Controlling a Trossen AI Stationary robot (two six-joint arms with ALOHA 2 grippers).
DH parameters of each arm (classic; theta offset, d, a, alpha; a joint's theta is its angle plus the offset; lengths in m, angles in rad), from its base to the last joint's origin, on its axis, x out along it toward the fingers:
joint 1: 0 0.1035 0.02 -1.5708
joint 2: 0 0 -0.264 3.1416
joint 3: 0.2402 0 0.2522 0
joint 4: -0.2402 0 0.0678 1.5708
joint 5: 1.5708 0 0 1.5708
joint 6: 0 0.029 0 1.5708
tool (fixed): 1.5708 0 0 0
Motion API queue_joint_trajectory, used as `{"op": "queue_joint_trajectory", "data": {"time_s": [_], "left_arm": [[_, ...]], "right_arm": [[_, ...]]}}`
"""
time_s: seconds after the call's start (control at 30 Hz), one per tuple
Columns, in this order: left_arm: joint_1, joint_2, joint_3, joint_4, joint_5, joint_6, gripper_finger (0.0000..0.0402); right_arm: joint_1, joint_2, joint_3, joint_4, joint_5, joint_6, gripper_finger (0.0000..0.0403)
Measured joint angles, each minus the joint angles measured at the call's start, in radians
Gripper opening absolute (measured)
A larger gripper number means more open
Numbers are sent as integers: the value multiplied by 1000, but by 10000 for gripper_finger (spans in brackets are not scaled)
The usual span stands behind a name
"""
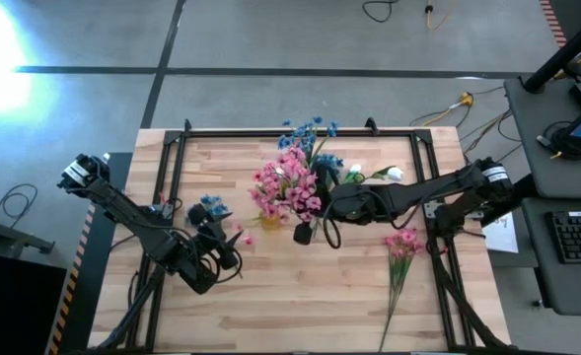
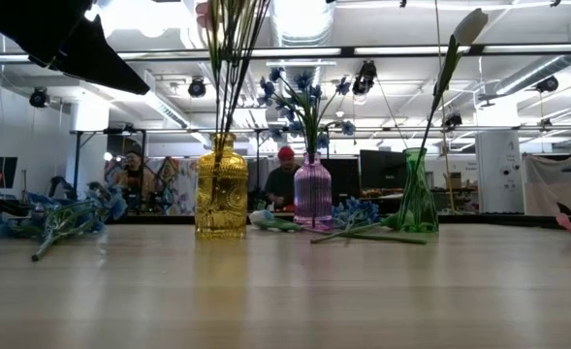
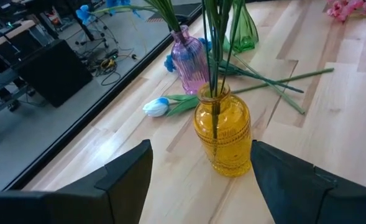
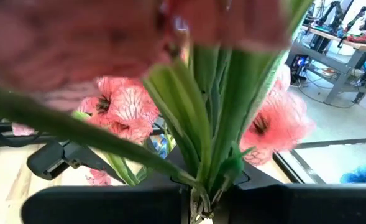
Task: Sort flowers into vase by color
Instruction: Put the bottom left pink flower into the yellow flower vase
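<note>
Three vases stand in a row: a yellow vase (image 2: 221,189) with green stems, a purple vase (image 2: 312,189) with blue flowers (image 1: 310,131), and a green vase (image 2: 417,189) with a white bud (image 2: 469,24). A spray of pink flowers (image 1: 288,187) stands over the yellow vase, with my right gripper (image 1: 322,202) shut on its stems. My left gripper (image 3: 201,180) is open and empty, pointing at the yellow vase (image 3: 223,134) from the near left. Loose blue flowers (image 1: 211,207) lie flat beside it. More pink flowers (image 1: 401,247) lie at the near right. My right gripper pinches the pink spray's bundled green stems (image 4: 202,186) between its two fingers, just below the blossoms (image 4: 123,106). The fingers come in about level from the table's right and lie across the upright stems. The gripper hides what lies below the hold.
A white tulip (image 3: 156,107) and loose green stems (image 3: 276,81) lie on the table by the purple and green vases, with a blue cluster (image 2: 358,213) between them. Bare wood lies along the near edge. People sit at desks beyond the table.
</note>
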Motion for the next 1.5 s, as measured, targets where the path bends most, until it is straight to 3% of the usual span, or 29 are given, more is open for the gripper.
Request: {"op": "queue_joint_trajectory", "data": {"time_s": [1.5], "left_arm": [[0, -3, 0, 7, 17, -8, 255]], "right_arm": [[-41, 57, -2, 20, -1, 41, 18]]}}
